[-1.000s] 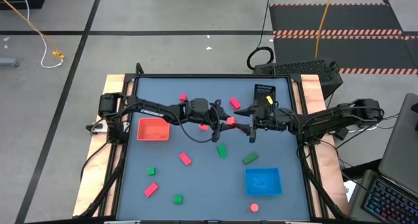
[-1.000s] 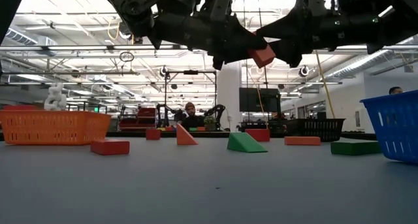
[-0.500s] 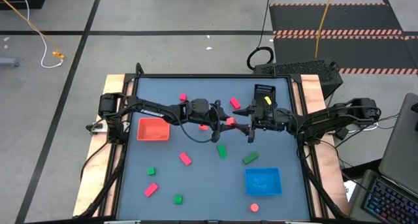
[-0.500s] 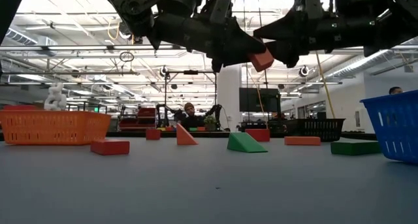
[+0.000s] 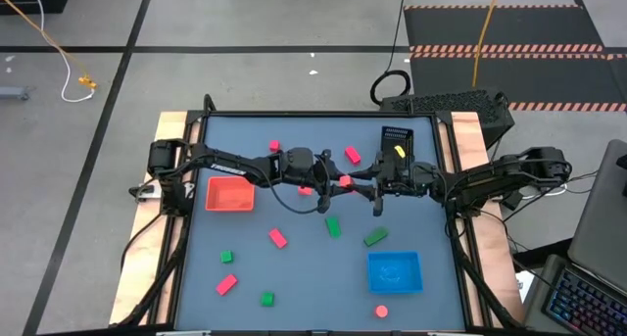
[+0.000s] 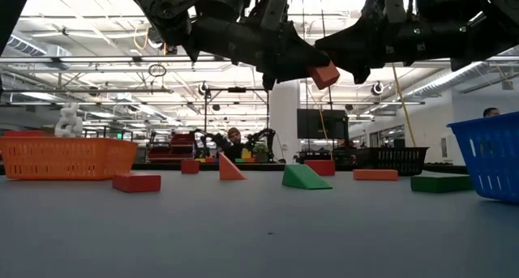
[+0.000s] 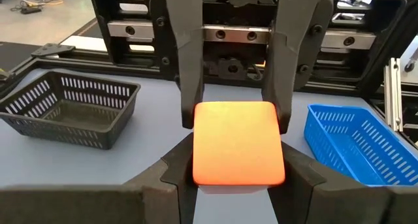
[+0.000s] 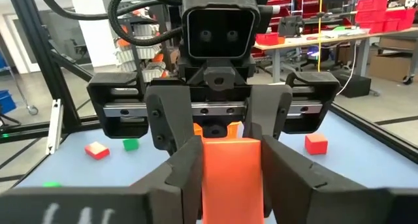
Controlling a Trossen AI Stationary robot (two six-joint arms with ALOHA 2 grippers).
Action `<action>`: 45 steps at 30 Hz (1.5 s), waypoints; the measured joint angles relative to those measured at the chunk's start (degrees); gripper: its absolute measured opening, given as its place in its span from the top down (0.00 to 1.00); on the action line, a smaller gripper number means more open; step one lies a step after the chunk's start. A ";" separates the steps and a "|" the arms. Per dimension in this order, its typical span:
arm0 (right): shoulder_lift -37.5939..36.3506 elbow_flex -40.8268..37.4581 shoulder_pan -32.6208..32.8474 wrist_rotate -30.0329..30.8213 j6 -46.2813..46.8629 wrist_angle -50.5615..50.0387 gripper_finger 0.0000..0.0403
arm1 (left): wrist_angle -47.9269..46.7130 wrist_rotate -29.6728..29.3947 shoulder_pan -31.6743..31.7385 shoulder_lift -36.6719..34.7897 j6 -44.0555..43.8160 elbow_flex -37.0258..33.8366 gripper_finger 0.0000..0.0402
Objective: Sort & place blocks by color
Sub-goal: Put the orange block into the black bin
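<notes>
Here the scene reads from the orange-red tray point(image 5: 229, 194) at the left of the surface point(image 5: 294, 287), across to the two arms meeting in the middle, and on to the blue tray point(image 5: 394, 271) at the lower right.

The left claw point(image 5: 338, 186) and the right claw point(image 5: 364, 189) face each other tip to tip, well above the surface, with one red block point(image 6: 325, 74) between them. In the left wrist view the block point(image 7: 238, 143) sits clenched between that arm's own fingers, while the right arm's fingers point(image 7: 189, 74) straddle its far end. In the right wrist view the same block point(image 8: 230, 168) lies between the right claw's fingers, which look closed onto it, so both claws appear to be grasping it at once.

The handover turns on this: the block lies straight ahead of each claw, its long axis along the line joining them. Neither arm is nearer. The orange-red tray lies on the left arm's side, though.

Other blocks, pink, red and green, lie scattered below.
</notes>
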 joint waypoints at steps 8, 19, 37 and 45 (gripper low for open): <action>0.00 0.01 0.00 -0.02 1.42 -0.28 0.60 | 0.06 0.03 0.00 0.00 0.03 0.00 0.64; 4.46 -0.05 0.02 -0.02 0.07 2.84 0.70 | -0.81 0.29 0.02 0.07 0.40 -0.17 0.64; -4.87 -0.08 -1.16 9.05 -9.89 -8.03 0.70 | -18.63 -6.40 4.39 -8.75 5.45 -0.13 0.50; -15.39 0.01 -3.03 34.41 -14.10 -25.33 0.70 | -30.96 -12.41 6.19 -14.16 4.83 -0.05 0.43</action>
